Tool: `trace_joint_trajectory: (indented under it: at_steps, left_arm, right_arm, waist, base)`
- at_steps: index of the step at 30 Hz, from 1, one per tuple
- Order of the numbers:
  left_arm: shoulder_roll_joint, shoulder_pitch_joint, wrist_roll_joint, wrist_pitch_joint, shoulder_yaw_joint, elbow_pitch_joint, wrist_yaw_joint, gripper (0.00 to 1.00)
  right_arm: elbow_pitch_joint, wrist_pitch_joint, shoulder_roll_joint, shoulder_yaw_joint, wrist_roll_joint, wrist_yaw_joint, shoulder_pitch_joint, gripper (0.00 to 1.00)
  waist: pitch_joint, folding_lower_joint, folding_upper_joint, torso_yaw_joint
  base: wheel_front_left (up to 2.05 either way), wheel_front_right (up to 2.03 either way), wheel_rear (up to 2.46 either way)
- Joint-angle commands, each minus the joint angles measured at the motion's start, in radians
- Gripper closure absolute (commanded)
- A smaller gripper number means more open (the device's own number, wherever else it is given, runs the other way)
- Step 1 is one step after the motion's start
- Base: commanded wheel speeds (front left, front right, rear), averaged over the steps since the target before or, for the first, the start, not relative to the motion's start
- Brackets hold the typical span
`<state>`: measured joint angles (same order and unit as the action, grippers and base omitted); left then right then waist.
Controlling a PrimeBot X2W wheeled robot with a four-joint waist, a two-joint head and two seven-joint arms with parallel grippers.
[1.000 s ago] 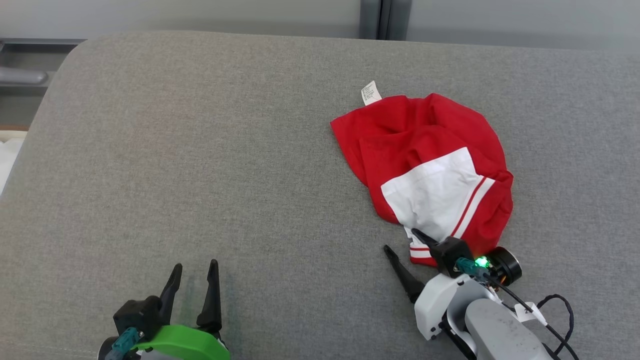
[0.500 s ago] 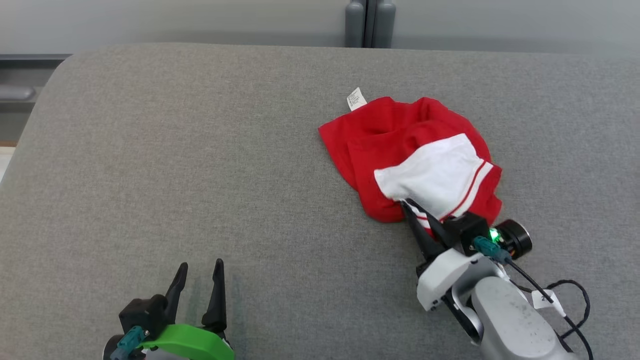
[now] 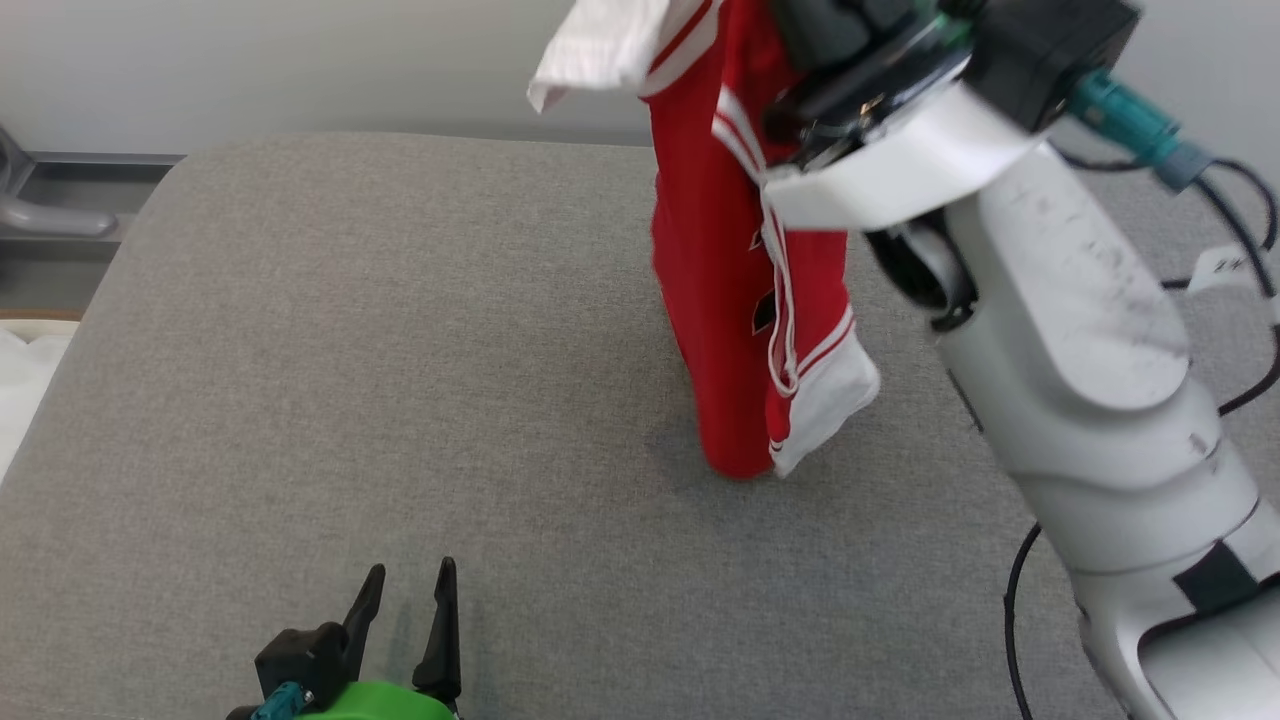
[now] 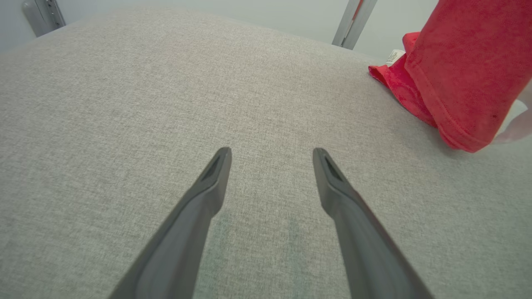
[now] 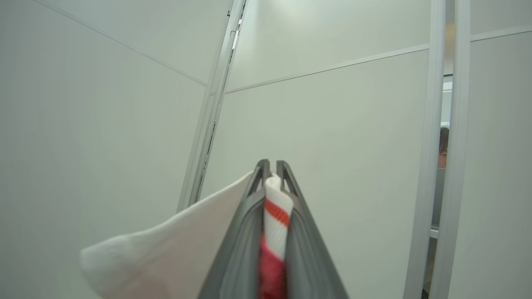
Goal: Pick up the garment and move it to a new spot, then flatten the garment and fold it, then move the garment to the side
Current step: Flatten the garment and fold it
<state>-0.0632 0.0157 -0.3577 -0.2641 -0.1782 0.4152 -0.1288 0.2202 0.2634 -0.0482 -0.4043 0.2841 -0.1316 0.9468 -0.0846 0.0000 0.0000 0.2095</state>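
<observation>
The red garment with white panels and stripes (image 3: 735,300) hangs in a long bunch from the top of the head view, and its lower end reaches the grey cushion (image 3: 400,330). My right gripper (image 5: 272,168) is shut on a white and red striped edge of it, held high in front of the wall. The right arm (image 3: 1070,300) slants up across the right side. Low at the front left, my left gripper (image 3: 410,585) stands open over bare cushion with nothing between its fingers. From the left wrist, the garment (image 4: 461,74) hangs to the right, with a fold and its label lying on the cushion.
The cushion's rounded back edge meets a pale panelled wall (image 3: 300,60). A metal handle (image 3: 50,215) and something white (image 3: 20,380) lie off the left edge. A black cable (image 3: 1015,600) loops beside the right arm. Part of a person (image 5: 443,145) shows through a wall gap.
My right gripper closed on the garment's striped edge and lifted it high off the cushion, so it now hangs. The head camera shifted too. The left gripper stayed put.
</observation>
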Motion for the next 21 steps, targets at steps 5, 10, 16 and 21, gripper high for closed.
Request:
trace_joint_trajectory:
  at_steps: [5,10,16,21]
  left_arm:
    - [0.002,-0.015,0.007,0.0,0.002,0.01,-0.003,0.0]
    - [0.003,0.007,0.001,0.0,-0.002,0.009,-0.003,0.0]
    - [-0.004,0.067,-0.022,0.0,-0.043,-0.003,-0.003,0.0]
    - [-0.014,0.095,-0.041,0.0,-0.062,-0.008,-0.003,0.0]
  right_arm:
    - [0.076,0.001,-0.005,0.113,-0.079,0.002,0.175,1.0]
    - [0.263,0.001,-0.005,0.251,-0.318,0.002,0.257,1.0]
    - [0.531,-0.024,-0.165,0.472,-0.642,0.002,0.23,0.6]
    - [0.54,-0.051,-0.209,0.801,-0.819,0.002,0.1,0.0]
  waist:
    - [-0.003,0.0,0.0,0.025]
    - [-0.041,0.0,0.0,0.038]
    - [-0.121,0.0,0.0,0.08]
    - [-0.155,0.0,0.0,0.094]
  base:
    - [0.0,0.0,0.0]
    - [0.0,0.0,0.0]
    - [0.0,0.0,0.0]
    - [0.0,0.0,0.0]
